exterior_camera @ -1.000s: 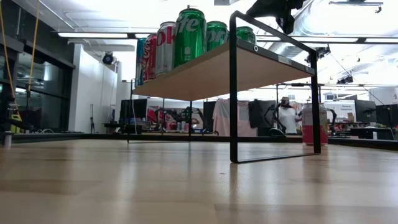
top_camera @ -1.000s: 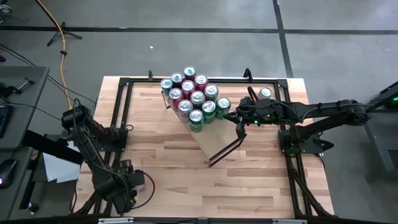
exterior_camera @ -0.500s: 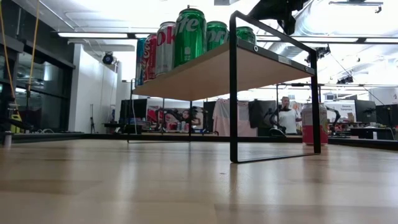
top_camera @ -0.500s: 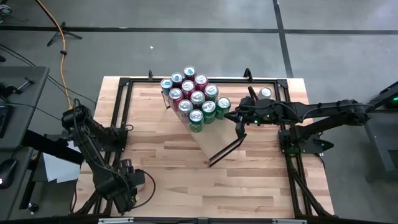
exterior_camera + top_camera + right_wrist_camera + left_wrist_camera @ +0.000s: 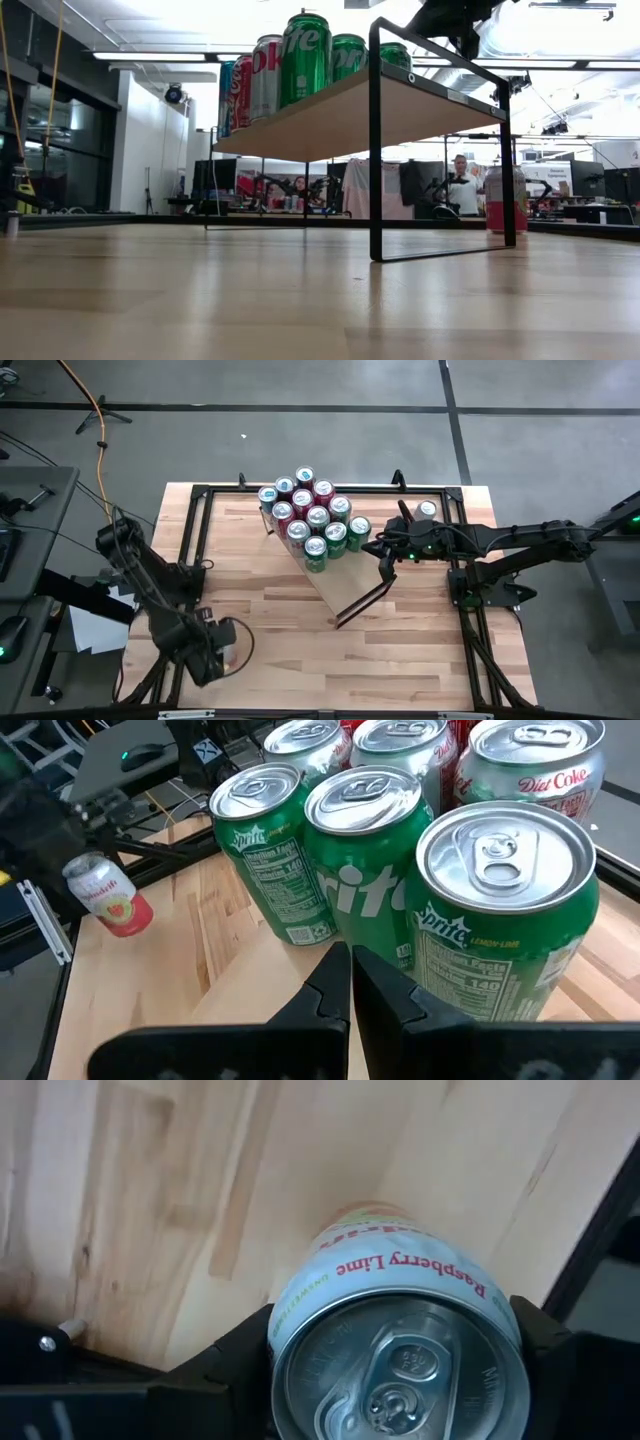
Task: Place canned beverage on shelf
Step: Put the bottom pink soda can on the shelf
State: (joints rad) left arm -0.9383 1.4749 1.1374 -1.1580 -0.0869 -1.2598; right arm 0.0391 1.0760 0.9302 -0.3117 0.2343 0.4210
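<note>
High view: the shelf [image 5: 345, 585] stands slantwise near the middle of the bench [image 5: 400, 660], its far end crowded with cans [image 5: 312, 518]. The right hand [image 5: 385, 556] hovers at the near edge of that cluster. The left hand [image 5: 228, 650] sits over the bench's near left corner, holding a can [image 5: 231, 653] that barely shows.

Low view: the shelf's plank rides high on its black frame, so the can must be lifted well up before it goes on. A person [image 5: 461, 190] stands in the room behind.

Left wrist view: the left hand pinches the can [image 5: 392, 1342] across its upper body, lid toward the camera.

Right wrist view: the right hand's fingers are pressed together, empty, just beside the green cans.

The can is probably stiff if full, smooth-walled and slippery; a grip across the straight wall suits it.
</note>
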